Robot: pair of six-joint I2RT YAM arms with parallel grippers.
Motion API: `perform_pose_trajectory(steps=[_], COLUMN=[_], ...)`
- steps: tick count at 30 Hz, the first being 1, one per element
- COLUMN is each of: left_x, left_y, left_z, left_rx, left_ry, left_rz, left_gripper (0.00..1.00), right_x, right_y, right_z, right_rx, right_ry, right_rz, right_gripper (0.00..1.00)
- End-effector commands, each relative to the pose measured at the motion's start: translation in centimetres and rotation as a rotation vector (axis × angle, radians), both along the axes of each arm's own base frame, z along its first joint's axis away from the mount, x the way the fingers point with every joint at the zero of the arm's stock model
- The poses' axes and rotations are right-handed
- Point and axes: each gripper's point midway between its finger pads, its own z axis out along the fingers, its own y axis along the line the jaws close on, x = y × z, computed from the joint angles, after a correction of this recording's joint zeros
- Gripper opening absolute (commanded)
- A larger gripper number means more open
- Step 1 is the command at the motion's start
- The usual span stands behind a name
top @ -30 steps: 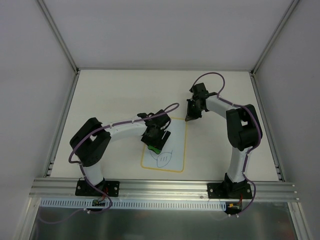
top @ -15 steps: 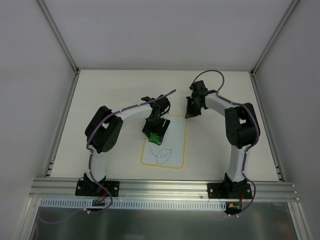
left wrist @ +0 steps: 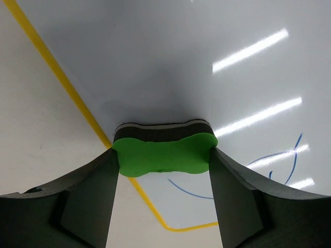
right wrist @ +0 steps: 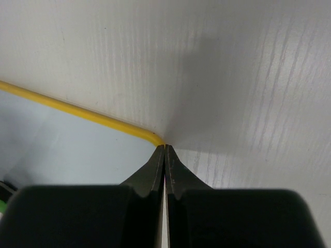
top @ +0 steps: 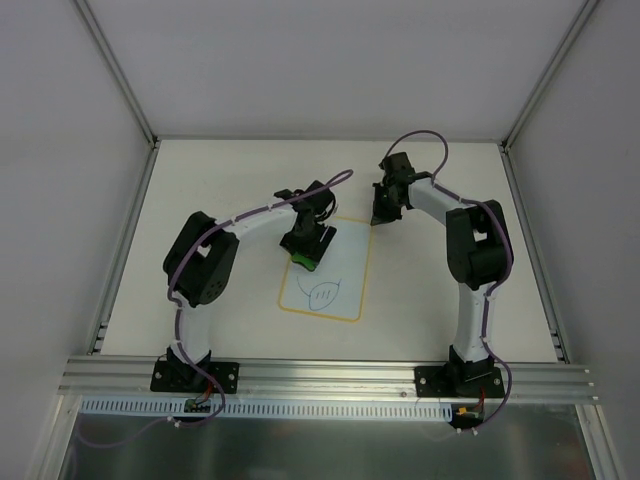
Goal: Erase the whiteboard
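Note:
The whiteboard (top: 342, 268) lies flat mid-table, white with a yellow border and a blue scribble (top: 322, 294) near its front. My left gripper (top: 308, 248) is shut on a green eraser (top: 304, 262) over the board's far left part, beyond the scribble. In the left wrist view the eraser (left wrist: 164, 154) sits between both fingers, dark felt side down, at the board's (left wrist: 181, 67) yellow left border, with blue lines (left wrist: 282, 157) to the right. My right gripper (top: 382, 215) is shut and empty, its tips (right wrist: 165, 148) at the board's (right wrist: 67, 150) far right corner.
Grey walls with metal posts enclose the table on three sides. An aluminium rail (top: 320, 372) carrying both arm bases runs along the near edge. Purple cables loop over each arm.
My left gripper carried the eraser from the scribble toward the far end of the board. The board slid away from the bases, and the right gripper moved the same way at its corner.

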Motion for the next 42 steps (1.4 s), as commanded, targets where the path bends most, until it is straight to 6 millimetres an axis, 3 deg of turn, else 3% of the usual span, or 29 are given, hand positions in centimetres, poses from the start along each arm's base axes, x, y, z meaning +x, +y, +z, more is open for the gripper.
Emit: perform_pose_trajectory(steps=[1,5,8,11,17,21,26,30,34,42], left_x=[-2.0,-5.3,-6.2,-6.8,-6.0,-6.3,-9.6,-10.6,-9.8,-8.1], left_y=[1.5,2.1,1.9,1.9,1.2,-0.1,-3.3,-5.0,-4.0,0.1], left_z=[1.6,1.4,1.3,0.4,-1.4,-1.9,-2.8,-3.2,-2.2,-1.5], left_rx=[0.089,0.038,-0.019,-0.040,-0.033,-0.025,-0.057,-0.063,-0.043,0.003], left_ry=[-0.084,-0.049,-0.064,-0.059,-0.072,-0.074,-0.011,0.003,-0.039,-0.055], left_rz=[-0.144,-0.116,-0.083,-0.077,-0.102,-0.164,-0.291,-0.327,-0.276,-0.178], left_gripper=[0.26,0.23,0.22,0.22,0.22,0.21,0.21,0.21,0.20,0.20], right_x=[0.6,0.7,0.6,0.5,0.0,-0.2,-0.1,-0.2,-0.4,-0.3], right_y=[-0.3,-0.2,-0.1,0.1,0.1,0.0,0.0,0.0,-0.2,-0.3], right_z=[0.6,1.2,1.4,1.4,1.0,0.8,0.9,0.7,0.6,0.4], right_rx=[-0.018,-0.013,-0.002,0.009,0.014,0.013,0.014,0.017,0.008,0.002], right_ry=[-0.024,-0.047,-0.053,-0.052,-0.051,-0.046,-0.050,-0.045,-0.044,-0.042], right_rz=[0.022,0.032,0.036,0.039,0.045,0.042,0.037,0.034,0.034,0.029], right_gripper=[0.00,0.00,0.00,0.00,0.00,0.00,0.00,0.00,0.00,0.00])
